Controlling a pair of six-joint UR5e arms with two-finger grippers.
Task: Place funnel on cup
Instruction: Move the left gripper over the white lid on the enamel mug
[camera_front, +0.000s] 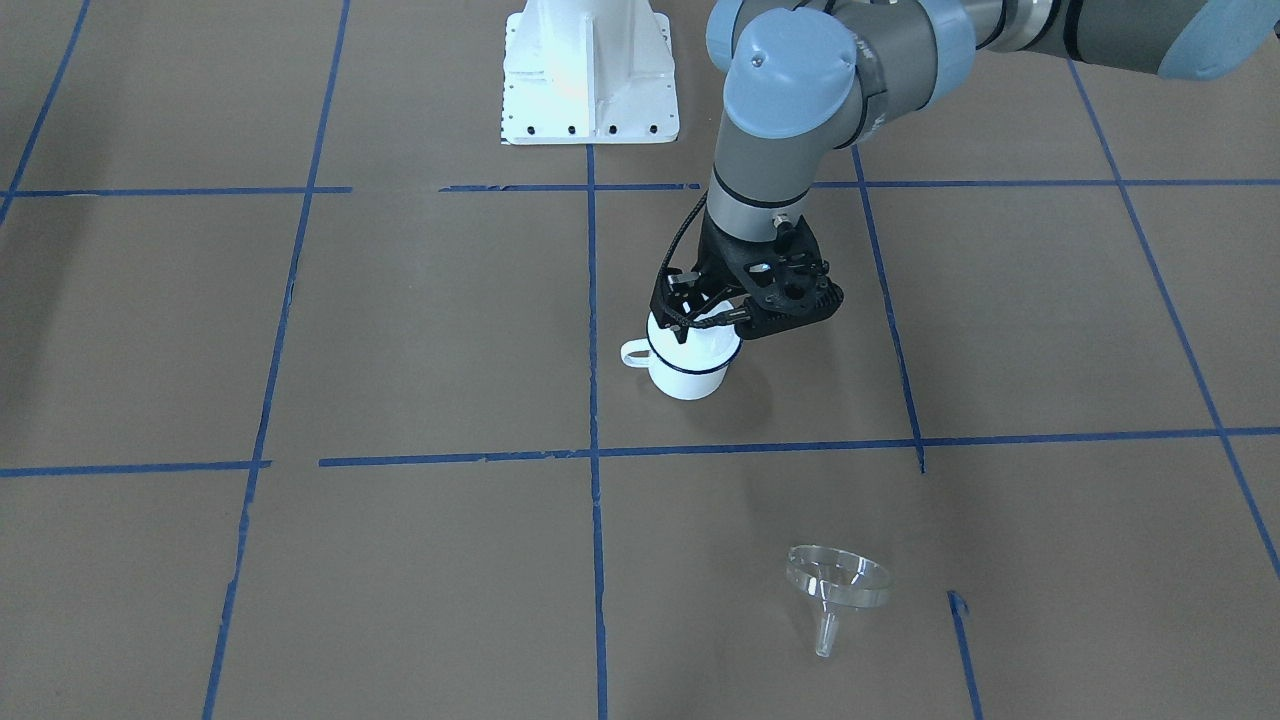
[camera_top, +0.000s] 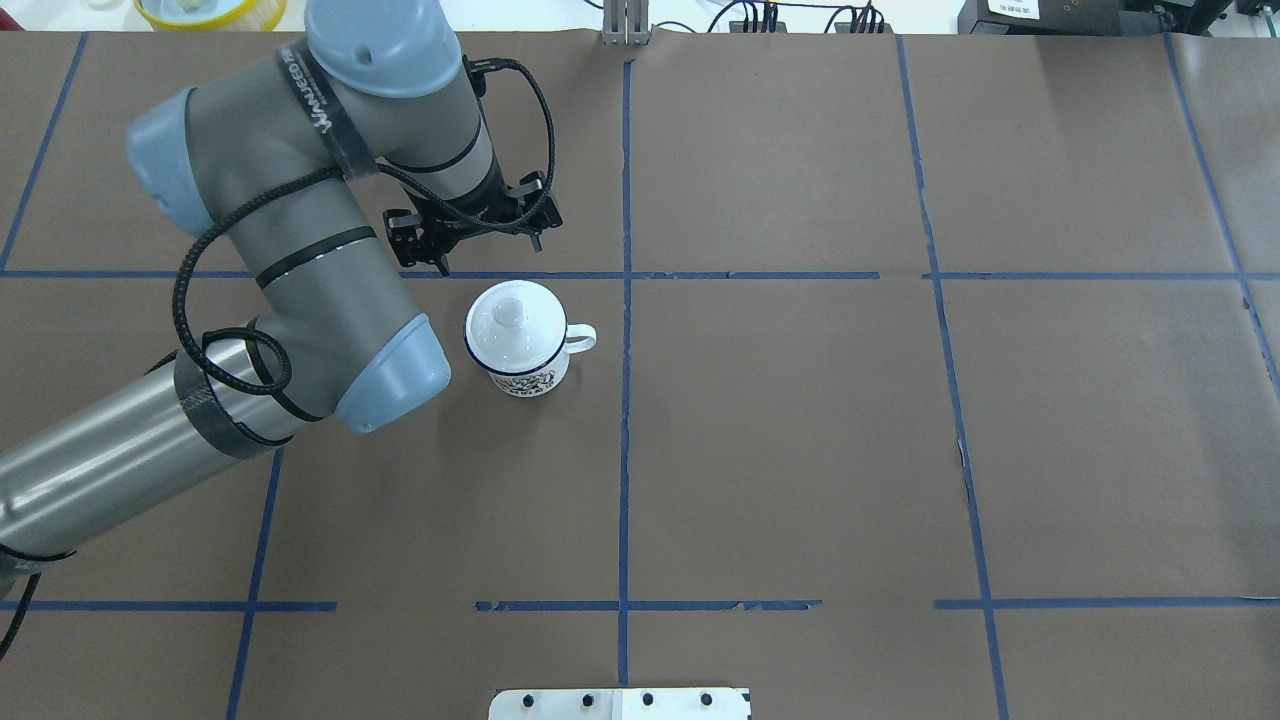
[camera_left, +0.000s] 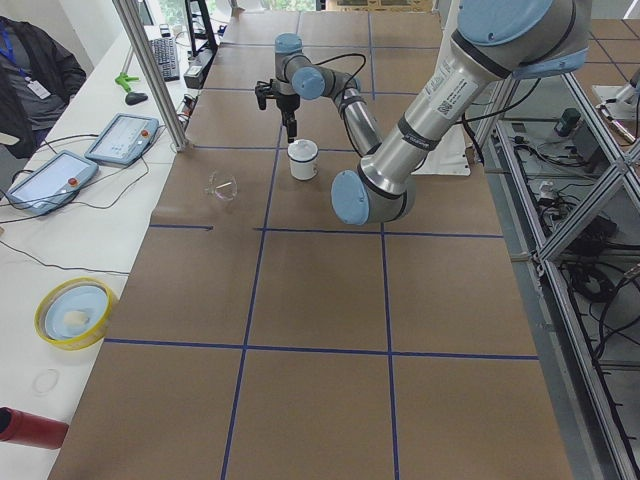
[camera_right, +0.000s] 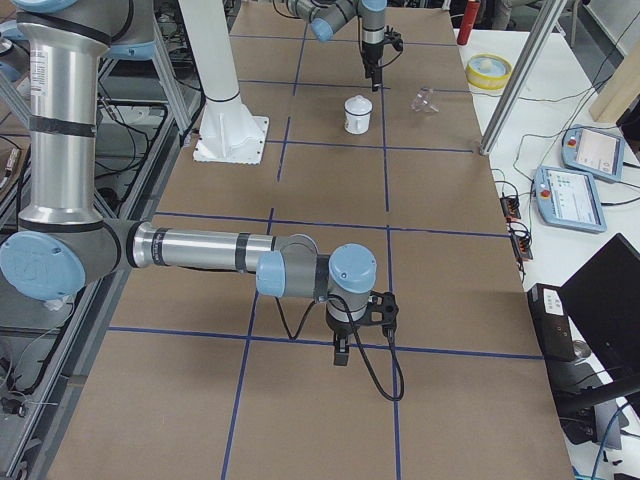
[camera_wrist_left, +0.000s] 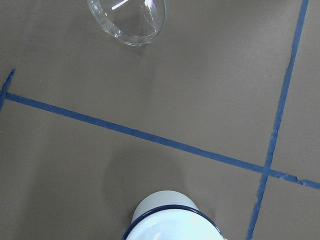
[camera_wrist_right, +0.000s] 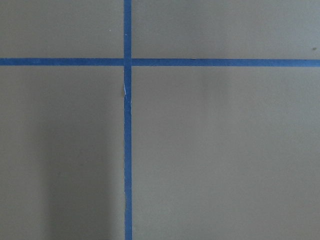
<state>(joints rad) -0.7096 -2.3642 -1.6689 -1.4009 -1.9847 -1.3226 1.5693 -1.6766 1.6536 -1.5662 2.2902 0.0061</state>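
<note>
The cup (camera_front: 690, 375) is a white mug with a dark blue rim, standing near the table's middle with a white knobbed lid (camera_top: 508, 318) on it. The clear funnel (camera_front: 838, 585) lies on its side on the paper, well away from the cup on the operators' side. It also shows at the top of the left wrist view (camera_wrist_left: 127, 20). In the overhead view my left arm hides it. My left gripper (camera_front: 682, 322) hangs just above the cup's far side. Its fingers look open and empty. My right gripper (camera_right: 341, 355) hovers over bare paper far away, and I cannot tell its state.
The white robot base plate (camera_front: 590, 90) stands behind the cup. Blue tape lines cross the brown paper. Off the table's far edge are a yellow bowl (camera_left: 72, 312), two tablets (camera_left: 120, 138) and a metal post (camera_left: 150, 70).
</note>
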